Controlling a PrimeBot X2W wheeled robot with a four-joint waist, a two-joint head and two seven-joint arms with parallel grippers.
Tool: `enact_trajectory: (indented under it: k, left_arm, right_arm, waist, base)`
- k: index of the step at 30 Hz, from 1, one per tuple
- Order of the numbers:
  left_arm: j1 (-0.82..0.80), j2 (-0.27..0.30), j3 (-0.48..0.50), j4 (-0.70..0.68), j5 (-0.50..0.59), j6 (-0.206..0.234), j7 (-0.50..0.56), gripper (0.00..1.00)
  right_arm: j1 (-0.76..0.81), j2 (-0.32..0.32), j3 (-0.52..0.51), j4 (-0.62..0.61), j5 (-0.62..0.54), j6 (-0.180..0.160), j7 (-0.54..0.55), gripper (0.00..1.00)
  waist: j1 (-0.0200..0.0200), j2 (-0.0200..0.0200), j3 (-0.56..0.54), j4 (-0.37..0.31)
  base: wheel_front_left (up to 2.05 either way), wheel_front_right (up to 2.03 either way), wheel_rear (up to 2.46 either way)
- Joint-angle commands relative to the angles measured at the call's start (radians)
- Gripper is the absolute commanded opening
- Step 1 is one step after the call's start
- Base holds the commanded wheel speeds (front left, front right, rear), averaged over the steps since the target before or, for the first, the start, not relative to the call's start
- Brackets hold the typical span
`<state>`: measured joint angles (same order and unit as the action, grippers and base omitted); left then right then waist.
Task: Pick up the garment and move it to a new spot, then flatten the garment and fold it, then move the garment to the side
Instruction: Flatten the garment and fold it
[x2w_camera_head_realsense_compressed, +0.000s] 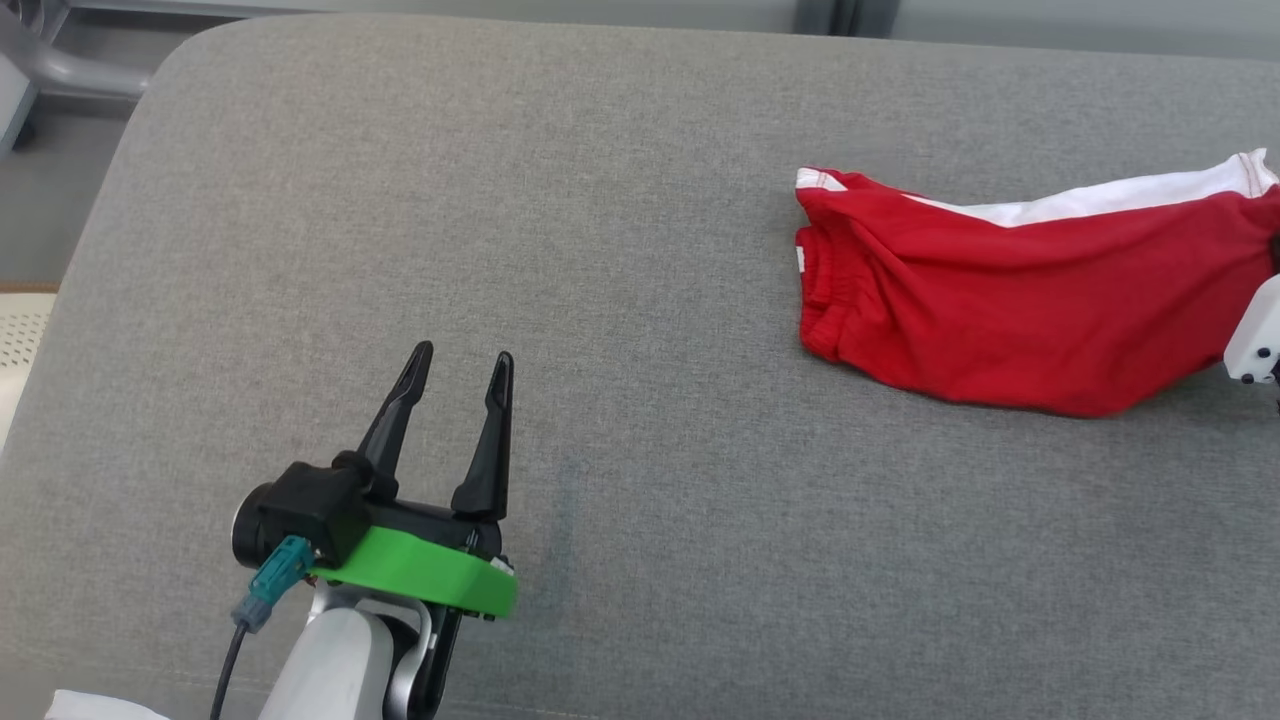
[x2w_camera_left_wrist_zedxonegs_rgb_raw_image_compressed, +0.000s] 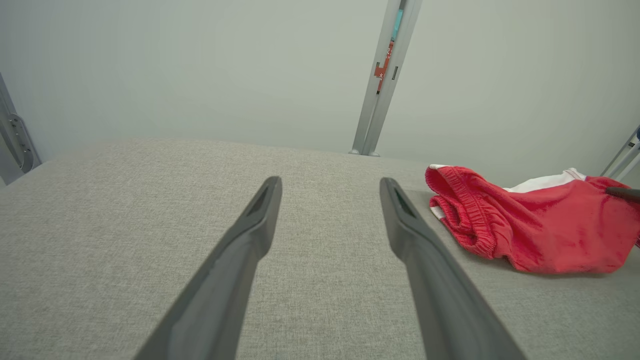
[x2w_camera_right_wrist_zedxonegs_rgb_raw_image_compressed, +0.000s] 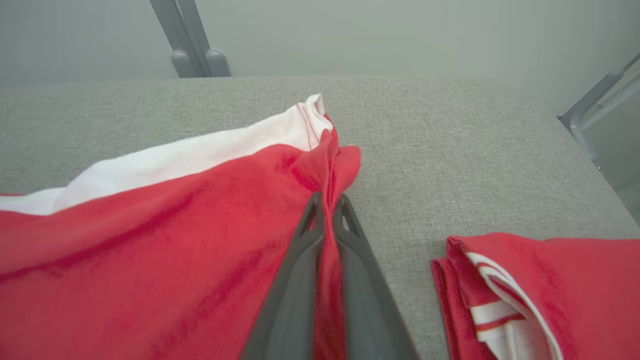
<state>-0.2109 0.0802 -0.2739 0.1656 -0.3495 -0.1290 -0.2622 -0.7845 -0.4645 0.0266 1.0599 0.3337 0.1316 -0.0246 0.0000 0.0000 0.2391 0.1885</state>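
The garment (x2w_camera_head_realsense_compressed: 1010, 290) is a pair of red shorts with a white stripe, lying folded on the grey cushion at the right, its elastic waistband to the left. In the left wrist view the garment (x2w_camera_left_wrist_zedxonegs_rgb_raw_image_compressed: 535, 225) lies off to the right. My right gripper (x2w_camera_right_wrist_zedxonegs_rgb_raw_image_compressed: 327, 202) is shut on the garment (x2w_camera_right_wrist_zedxonegs_rgb_raw_image_compressed: 165, 235) near its hem corner, with red cloth pinched between the fingers; its pale wrist (x2w_camera_head_realsense_compressed: 1258, 335) shows at the right edge of the head view. My left gripper (x2w_camera_head_realsense_compressed: 465, 362) hangs open over bare cushion at the lower left, far from the shorts.
The grey cushion (x2w_camera_head_realsense_compressed: 620, 300) spreads wide, with its rounded back-left corner near the floor. A second folded red and white cloth (x2w_camera_right_wrist_zedxonegs_rgb_raw_image_compressed: 530, 295) lies to the right of my right gripper. Metal frame legs (x2w_camera_right_wrist_zedxonegs_rgb_raw_image_compressed: 192, 50) stand behind the cushion.
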Motion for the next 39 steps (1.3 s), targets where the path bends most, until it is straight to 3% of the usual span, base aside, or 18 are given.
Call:
enact_trajectory:
  k: [1,8,15,24,33,34,35,39]
  left_arm:
    - [0.021,0.008,-0.001,0.003,-0.002,-0.003,-0.003,1.0]
    - [0.033,0.006,-0.012,0.019,-0.007,-0.003,-0.003,1.0]
    - [0.037,0.006,-0.019,0.023,-0.015,-0.003,-0.003,1.0]
    - [0.009,-0.003,-0.043,0.024,-0.025,-0.003,-0.003,1.0]
    - [0.005,-0.009,-0.052,0.027,-0.03,-0.003,-0.003,1.0]
    - [0.005,-0.01,-0.051,0.028,-0.03,-0.003,-0.003,1.0]
    - [0.006,-0.01,-0.049,0.029,-0.029,-0.003,-0.003,1.0]
    - [0.017,-0.009,-0.041,0.032,-0.026,-0.003,-0.003,1.0]
  right_arm:
    - [0.011,-0.001,-0.01,-0.015,-0.026,-0.002,-0.012,0.0]
    - [0.022,0.056,-0.004,-0.12,-0.148,-0.002,0.035,0.0]
    - [0.03,0.169,0.113,-0.277,-0.217,-0.002,0.178,0.0]
    - [0.037,0.247,0.322,-0.363,-0.167,-0.002,0.328,0.0]
    - [0.039,0.266,0.391,-0.323,-0.135,-0.002,0.343,0.0]
    - [0.039,0.273,0.395,-0.318,-0.127,-0.002,0.337,0.22]
    - [0.038,0.276,0.397,-0.312,-0.123,-0.002,0.333,1.0]
    - [0.054,0.318,0.391,-0.319,-0.047,-0.002,0.304,1.0]
  waist:
    - [0.0,0.0,-0.033,-0.028]
    - [0.0,0.0,-0.075,-0.027]
    - [0.0,0.0,-0.093,-0.013]
    - [0.0,0.0,-0.076,0.039]
    - [0.0,0.0,-0.07,0.076]
    - [0.0,0.0,-0.071,0.076]
    - [0.0,0.0,-0.072,0.076]
    - [0.0,0.0,-0.084,0.066]
  base:
    - [0.0,0.0,0.0]
    - [0.0,0.0,0.0]
    - [0.0,0.0,0.0]
    - [0.0,0.0,0.0]
    - [0.0,0.0,0.0]
    - [0.0,0.0,0.0]
    - [0.0,0.0,0.0]
    - [0.0,0.0,0.0]
